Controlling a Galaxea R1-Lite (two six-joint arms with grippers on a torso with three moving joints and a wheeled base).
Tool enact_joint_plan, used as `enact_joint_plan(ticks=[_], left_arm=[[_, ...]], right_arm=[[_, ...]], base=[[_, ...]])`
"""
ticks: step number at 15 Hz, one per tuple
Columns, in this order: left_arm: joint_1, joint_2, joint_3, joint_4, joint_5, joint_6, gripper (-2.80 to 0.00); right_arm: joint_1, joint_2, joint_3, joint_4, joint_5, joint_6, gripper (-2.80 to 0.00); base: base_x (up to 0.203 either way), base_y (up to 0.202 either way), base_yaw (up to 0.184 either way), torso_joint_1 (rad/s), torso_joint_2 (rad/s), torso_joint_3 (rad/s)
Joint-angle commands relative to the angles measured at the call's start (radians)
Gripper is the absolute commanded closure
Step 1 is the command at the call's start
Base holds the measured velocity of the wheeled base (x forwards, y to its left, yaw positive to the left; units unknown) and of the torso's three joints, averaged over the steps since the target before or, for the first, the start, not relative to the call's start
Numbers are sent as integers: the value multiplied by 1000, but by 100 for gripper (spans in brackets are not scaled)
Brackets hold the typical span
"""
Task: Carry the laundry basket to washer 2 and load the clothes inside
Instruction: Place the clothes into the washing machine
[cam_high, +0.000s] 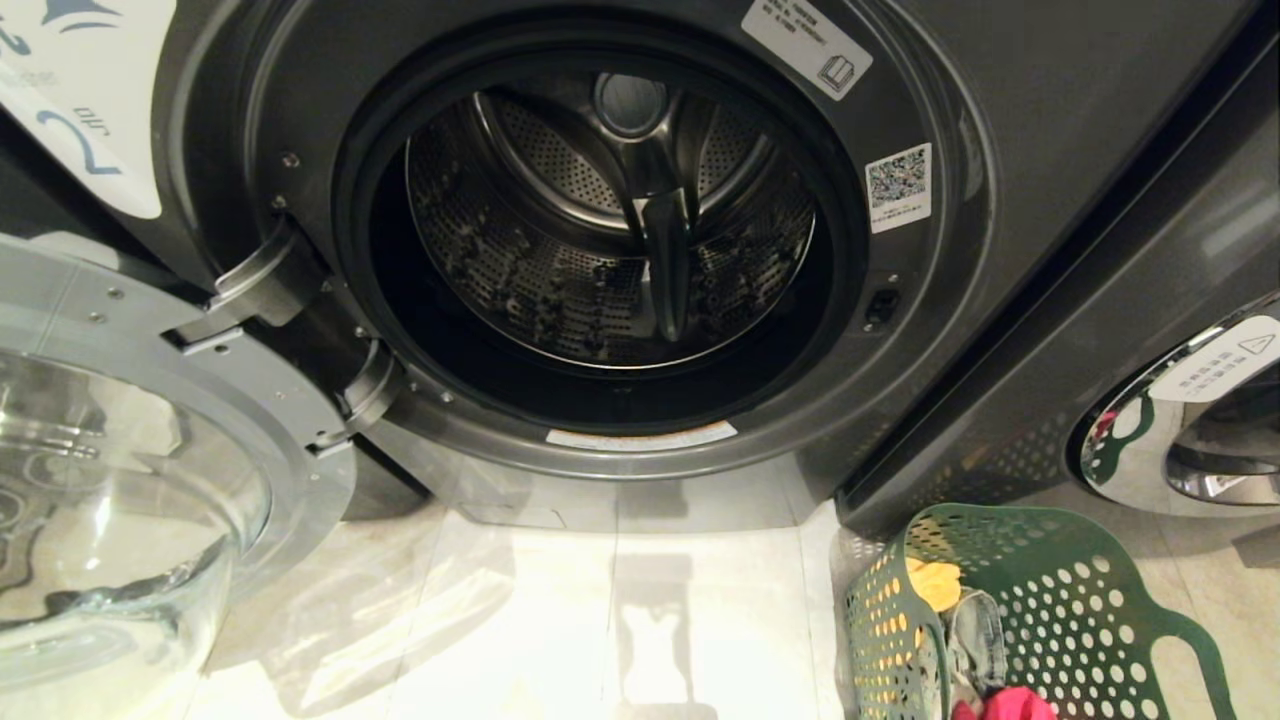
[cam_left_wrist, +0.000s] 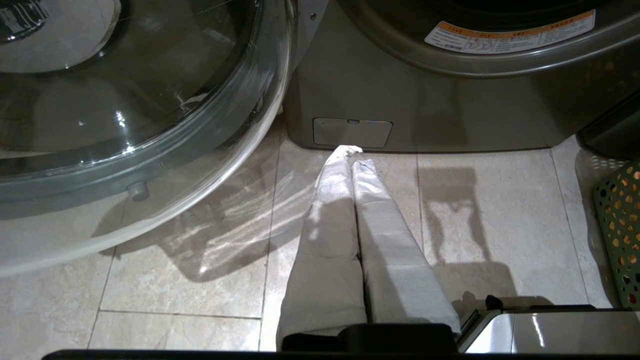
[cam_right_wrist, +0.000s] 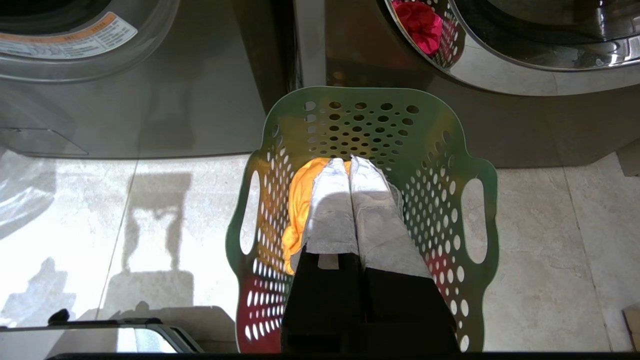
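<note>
Washer 2 (cam_high: 600, 250) stands open; clothes (cam_right_wrist: 300, 210) remain in the laundry basket (cam_right_wrist: 470, 170). Both grippers clenched, empty: right gripper (cam_right_wrist: 350, 167) above basket, left gripper (cam_left_wrist: 351, 155) idle. You should unclench before descending.

Perforated green plastic laundry basket (cam_high: 1060, 610); glossy tiled floor (cam_high: 560, 620).

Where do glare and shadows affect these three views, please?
Head view: bright glare on the floor before washer 2. Left wrist view: streaky reflections under the glass door. Right wrist view: the right gripper hides clothes in the laundry basket.
</note>
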Motion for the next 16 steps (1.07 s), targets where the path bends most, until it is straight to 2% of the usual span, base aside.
enact_joint_plan(ticks=[1,9,11,13,15,16], left_arm=[[0,0,0,0,0,-1,0],[0,0,-1,0,-1,8,0],[0,0,1,1,-4,24,0],[0,0,0,1,-6,30,0],[0,0,0,1,-6,30,0],[0,0,1,0,-6,30,0]], right_arm=[[0,1,0,0,0,-1,0],[0,1,-5,1,-6,-16,0],[-1,4,-103,69,-34,-66,0],[-1,51,-317,240,-53,-93,0],[-1,208,-512,387,-59,-85,0],[0,318,-553,428,-60,-62,0]], base=[[0,0,0,0,0,0],[0,0,0,0,0,0],[0,0,0,0,0,0],[0,0,0,0,0,0],[0,0,0,0,0,0],[0,0,0,0,0,0]])
